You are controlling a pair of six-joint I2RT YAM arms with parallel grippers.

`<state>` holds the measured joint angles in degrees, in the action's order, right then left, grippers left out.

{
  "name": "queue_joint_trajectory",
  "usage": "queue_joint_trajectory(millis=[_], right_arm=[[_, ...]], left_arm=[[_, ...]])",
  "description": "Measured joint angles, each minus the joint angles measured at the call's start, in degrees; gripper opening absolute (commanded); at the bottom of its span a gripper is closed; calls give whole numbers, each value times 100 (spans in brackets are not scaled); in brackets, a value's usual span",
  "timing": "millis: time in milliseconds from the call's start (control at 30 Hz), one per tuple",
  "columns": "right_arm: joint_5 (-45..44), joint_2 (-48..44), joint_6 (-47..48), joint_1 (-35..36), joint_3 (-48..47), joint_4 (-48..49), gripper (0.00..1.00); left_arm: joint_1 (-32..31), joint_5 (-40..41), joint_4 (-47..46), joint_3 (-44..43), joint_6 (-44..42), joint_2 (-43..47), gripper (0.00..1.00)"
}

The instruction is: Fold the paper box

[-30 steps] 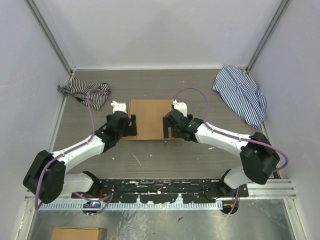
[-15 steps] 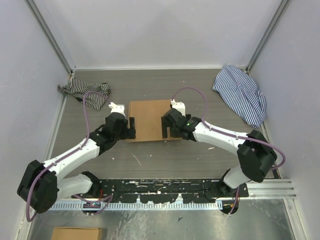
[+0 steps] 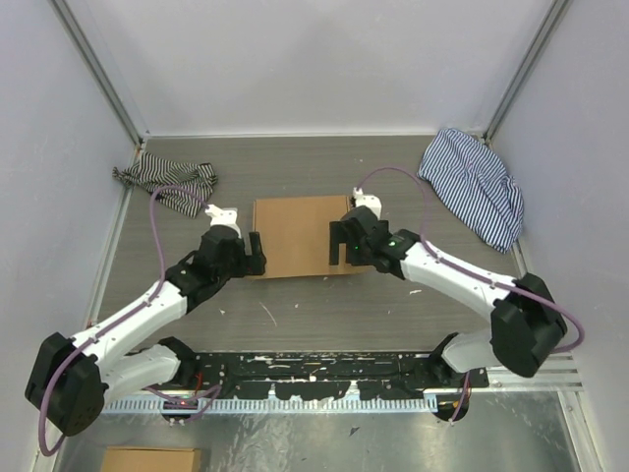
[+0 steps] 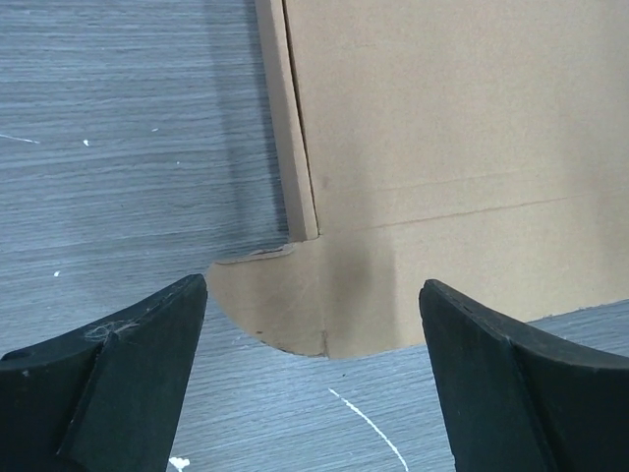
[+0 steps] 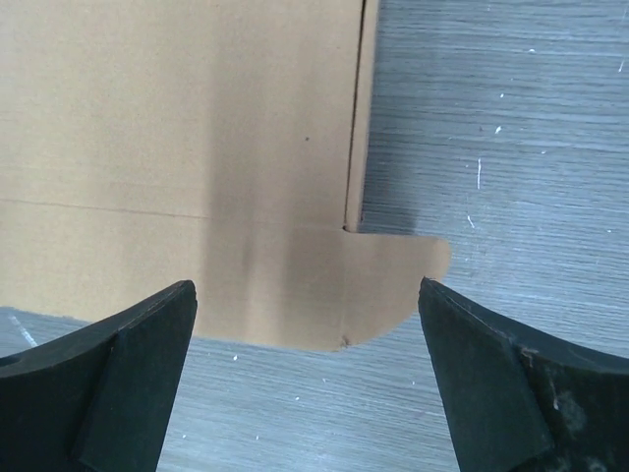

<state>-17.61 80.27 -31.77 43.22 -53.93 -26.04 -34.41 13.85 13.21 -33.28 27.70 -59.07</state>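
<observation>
Left gripper, right gripper both gaped wide, empty, flanking paper box. Cardboard looked light, stiff, likely bending only along scores. Best hold judged: rounded corner tabs.

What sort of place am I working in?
Probably a lab robot cell: plain white walls and metal posts enclose a grey table, with a black mounting plate at its near edge.

Grey wood-grain table, paper box, two striped cloths
</observation>
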Motion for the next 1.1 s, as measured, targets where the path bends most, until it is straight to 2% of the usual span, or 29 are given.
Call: queue_joint_trajectory(millis=[167,267,600,1100], right_arm=[[1078,-811,79,-887,726,476,100],[1414,-1086,96,-1211,938,540,100],[2118,-1027,173,-1185,1113,997,100],[2177,-662,348,-1185,1113,1172,100]], left_arm=[[0,-92,-94,61,66,-24,100],[0,-138,-184,87,133,17,98],[195,-210,-586,184,302,28,98],[273,-778,-1021,302,411,-260,98]])
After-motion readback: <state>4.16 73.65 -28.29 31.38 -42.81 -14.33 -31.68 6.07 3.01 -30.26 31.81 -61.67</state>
